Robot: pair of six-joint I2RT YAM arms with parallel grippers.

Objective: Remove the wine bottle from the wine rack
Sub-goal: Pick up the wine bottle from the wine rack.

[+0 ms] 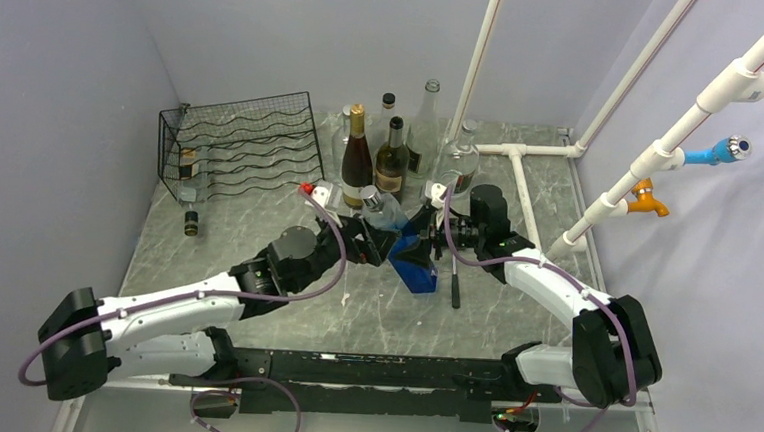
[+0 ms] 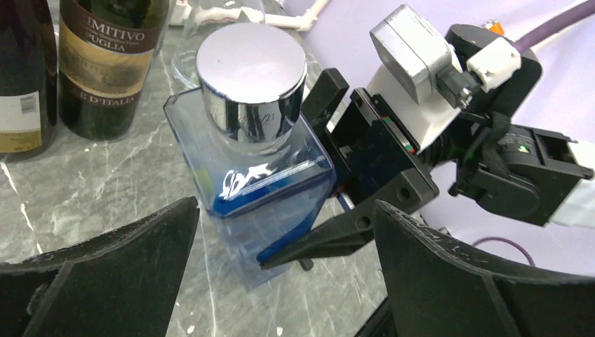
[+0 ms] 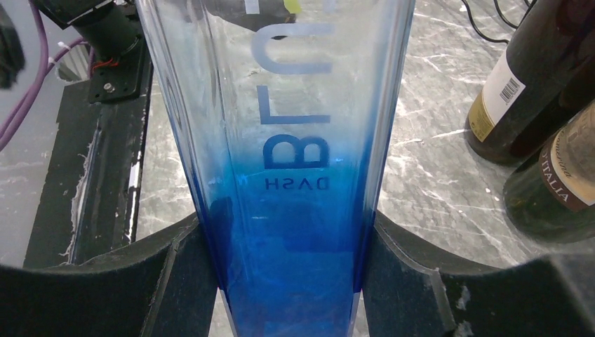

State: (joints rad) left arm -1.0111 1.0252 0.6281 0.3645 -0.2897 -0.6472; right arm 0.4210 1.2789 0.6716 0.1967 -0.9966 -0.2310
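Note:
The black wire wine rack (image 1: 247, 143) stands at the back left. One bottle (image 1: 189, 167) lies in its left end. My right gripper (image 1: 419, 240) is shut on a blue square glass bottle (image 1: 401, 242) with a silver cap (image 1: 370, 197), held tilted low over the table. In the right wrist view the fingers (image 3: 175, 281) of the right gripper (image 3: 284, 225) press both sides of the bottle (image 3: 288, 175). My left gripper (image 1: 368, 243) is open just left of it. In the left wrist view the bottle (image 2: 252, 161) stands ahead of my left gripper (image 2: 284, 210), untouched.
Several upright bottles (image 1: 393, 157) stand in a group at the back middle, close behind the grippers. A white pipe frame (image 1: 522, 154) rises at the back right. The dark neck of the lying bottle sticks out before the rack. A black rod (image 1: 455, 281) lies on the marble table (image 1: 257, 228).

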